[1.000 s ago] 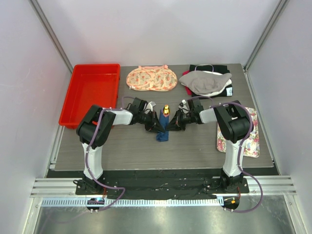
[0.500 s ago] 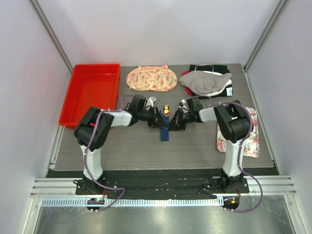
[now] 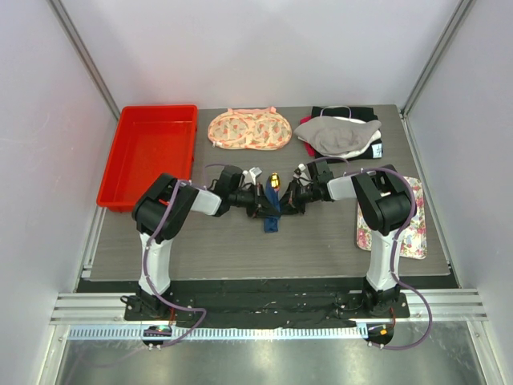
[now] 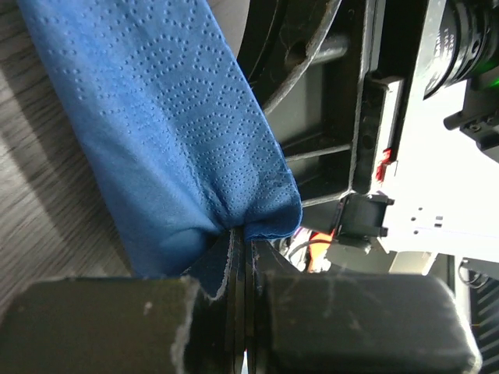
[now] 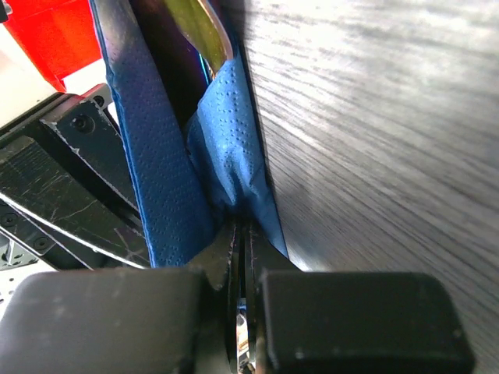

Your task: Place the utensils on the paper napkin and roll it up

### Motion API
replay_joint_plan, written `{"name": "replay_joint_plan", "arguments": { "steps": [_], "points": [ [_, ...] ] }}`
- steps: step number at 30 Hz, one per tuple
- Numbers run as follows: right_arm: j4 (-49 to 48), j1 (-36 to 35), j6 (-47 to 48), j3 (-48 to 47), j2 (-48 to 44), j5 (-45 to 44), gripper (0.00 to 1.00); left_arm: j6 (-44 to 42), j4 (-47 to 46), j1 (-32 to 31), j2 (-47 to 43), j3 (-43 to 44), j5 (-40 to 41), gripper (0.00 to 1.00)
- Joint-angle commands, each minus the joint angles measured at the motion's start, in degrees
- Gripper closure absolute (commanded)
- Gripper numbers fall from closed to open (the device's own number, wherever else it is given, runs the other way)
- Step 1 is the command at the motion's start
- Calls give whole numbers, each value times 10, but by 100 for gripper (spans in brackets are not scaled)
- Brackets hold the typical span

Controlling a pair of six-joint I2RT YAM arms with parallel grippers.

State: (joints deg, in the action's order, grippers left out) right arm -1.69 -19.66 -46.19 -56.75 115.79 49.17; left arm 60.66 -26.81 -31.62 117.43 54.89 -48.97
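We see our left gripper [image 4: 242, 284] pinching a fold of the napkin [image 4: 156, 132], and our right gripper [image 5: 240, 269] pinching it from the other side. The napkin lies mid-table [image 3: 200, 245], folded around the utensils [image 3: 273, 180], their yellowish end toward the far edge.

The top camera looks down from high above and behind the near edge of the table [image 3: 321, 241], far enough back to take in all of it, with the paper napkin [image 3: 272, 223] near the middle. Each wrist camera sits right against the paper napkin and looks out past its own gripper: the left gripper [image 4: 242, 273] from the paper napkin's left, the right gripper [image 5: 240, 265] from its right. All three views share the paper napkin.
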Motion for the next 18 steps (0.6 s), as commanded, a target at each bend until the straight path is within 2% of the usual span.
{"name": "replay_joint_plan", "arguments": {
  "steps": [1,6,10,14,18],
  "points": [
    [51,-6,31,5,28,-84,99,-48,18,-9,19,-15,4,99],
    [63,-6,45,-6,14,-77,99,-90,76,1,47,-5,34,99],
    [148,5,98,-41,-11,-88,96,-128,158,6,61,13,57,99],
    [231,24,154,-98,-27,-89,92,-147,184,7,64,19,74,99],
    [267,36,187,-138,-50,-86,86,-163,209,7,69,30,92,98]
  ]
}}
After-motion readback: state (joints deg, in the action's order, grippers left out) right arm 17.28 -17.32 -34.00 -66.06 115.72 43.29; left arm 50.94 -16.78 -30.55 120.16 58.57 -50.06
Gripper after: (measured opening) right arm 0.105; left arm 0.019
